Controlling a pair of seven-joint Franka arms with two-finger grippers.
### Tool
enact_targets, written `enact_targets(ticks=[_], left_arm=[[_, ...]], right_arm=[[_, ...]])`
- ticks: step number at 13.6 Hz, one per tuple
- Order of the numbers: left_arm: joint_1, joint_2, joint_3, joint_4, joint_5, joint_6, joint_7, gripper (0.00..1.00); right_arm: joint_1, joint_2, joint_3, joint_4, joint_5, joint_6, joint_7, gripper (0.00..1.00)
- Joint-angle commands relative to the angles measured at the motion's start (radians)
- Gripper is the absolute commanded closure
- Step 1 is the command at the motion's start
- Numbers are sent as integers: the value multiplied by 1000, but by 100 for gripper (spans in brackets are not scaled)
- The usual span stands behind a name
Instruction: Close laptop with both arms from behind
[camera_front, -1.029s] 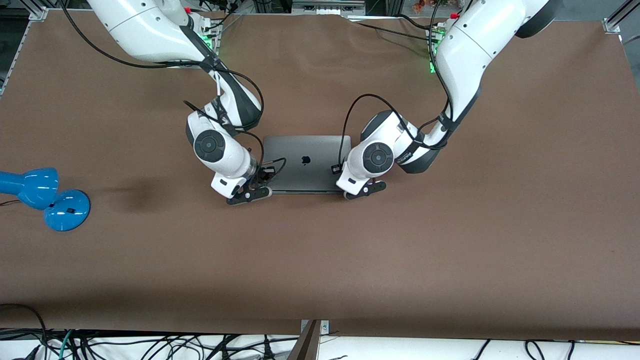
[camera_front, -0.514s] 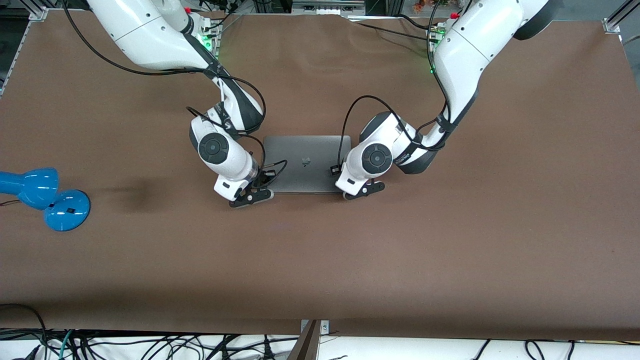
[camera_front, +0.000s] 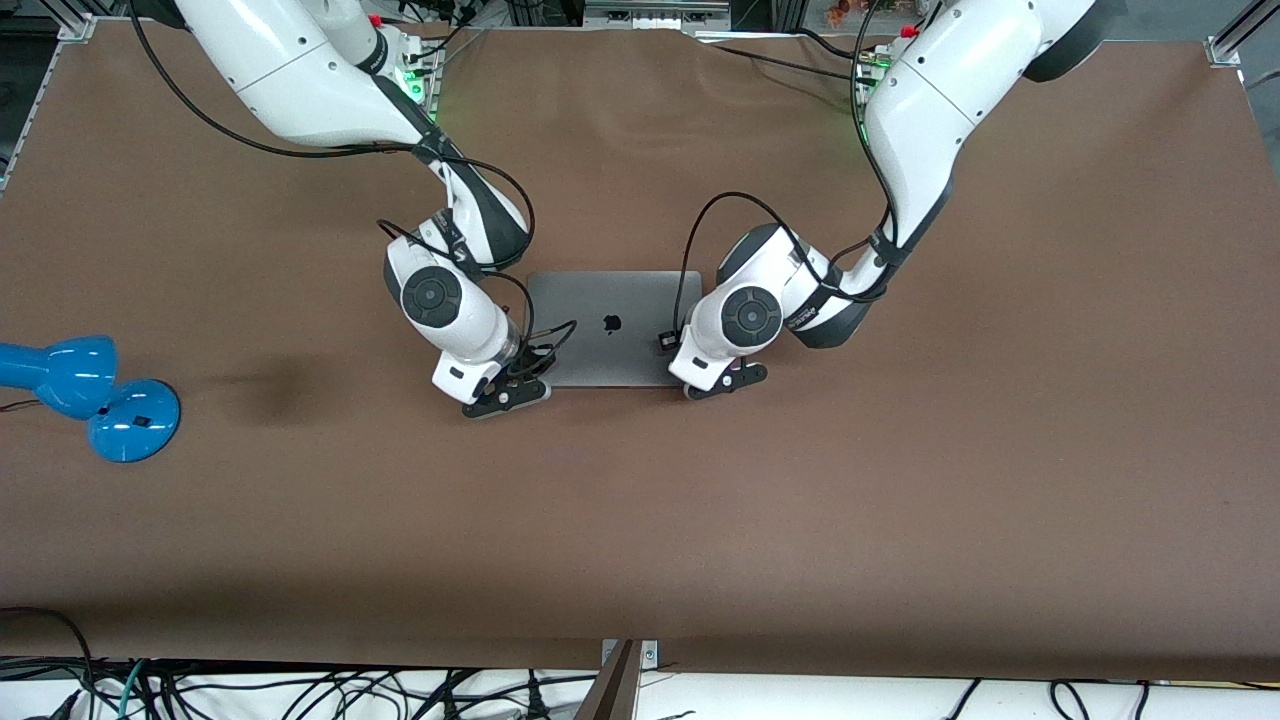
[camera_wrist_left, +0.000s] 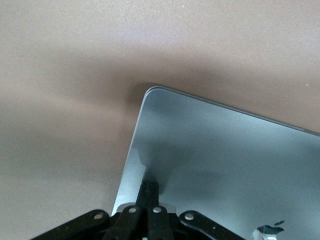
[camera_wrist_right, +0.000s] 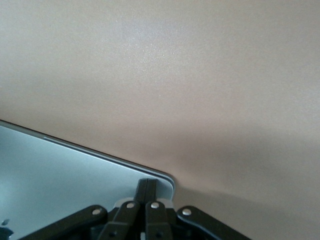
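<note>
One laptop (camera_front: 612, 328) lies mid-table on the brown table (camera_front: 900, 500), its lid down flat with the apple logo facing up, and I judge the closing all but done; what seems left is for me to lift both arms clear. From my remote seat I count two arms and two grippers. My right gripper (camera_front: 506, 394) rests on the lid corner at the edge nearer the front camera, toward the right arm's end of the table, its fingers (camera_wrist_right: 146, 189) pressed together with nothing between them. My left gripper (camera_front: 727, 382) rests on the matching corner toward the left arm's end, its fingers (camera_wrist_left: 149, 192) likewise closed and empty, tips on the lid. One blue desk lamp (camera_front: 90, 395) sits well apart, near the table's edge at the right arm's end.
</note>
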Motion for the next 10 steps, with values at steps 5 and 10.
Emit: enact_targets(ticks=[5,10], left_arm=[[-43,34,29,30,36,25,-33,100],[-40,23,29,31,38,23,-33,100]], right_arm=[[1,20,-1,14,-18,33,-9,100],[-9,-19,-1,99,11,-172,-5,57]])
